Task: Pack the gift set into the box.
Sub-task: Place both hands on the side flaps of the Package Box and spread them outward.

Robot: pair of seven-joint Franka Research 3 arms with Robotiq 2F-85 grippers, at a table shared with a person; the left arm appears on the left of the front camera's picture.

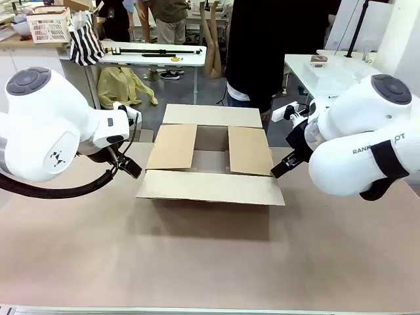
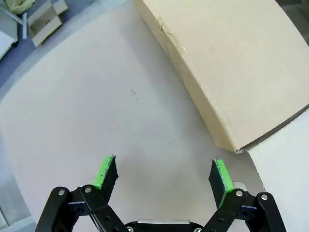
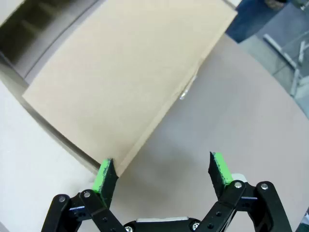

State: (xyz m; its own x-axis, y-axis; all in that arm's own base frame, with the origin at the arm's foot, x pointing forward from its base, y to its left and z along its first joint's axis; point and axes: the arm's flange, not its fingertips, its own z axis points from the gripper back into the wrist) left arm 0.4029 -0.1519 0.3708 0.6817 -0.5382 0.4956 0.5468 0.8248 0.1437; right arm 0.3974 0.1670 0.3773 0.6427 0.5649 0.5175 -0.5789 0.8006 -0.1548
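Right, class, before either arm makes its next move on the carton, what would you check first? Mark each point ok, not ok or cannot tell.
1. Left gripper open and empty: ok.
2. Right gripper open and empty: ok.
3. Box upright, between the two grippers: ok.
4. Box opening free for packing: not ok. The two side flaps lie folded inward over it, leaving only a gap in the middle.
5. Gift set already inside: cannot tell, since the flaps cover most of the interior.
6. Right gripper clear of the box edge: cannot tell. One pad sits right at a flap corner.
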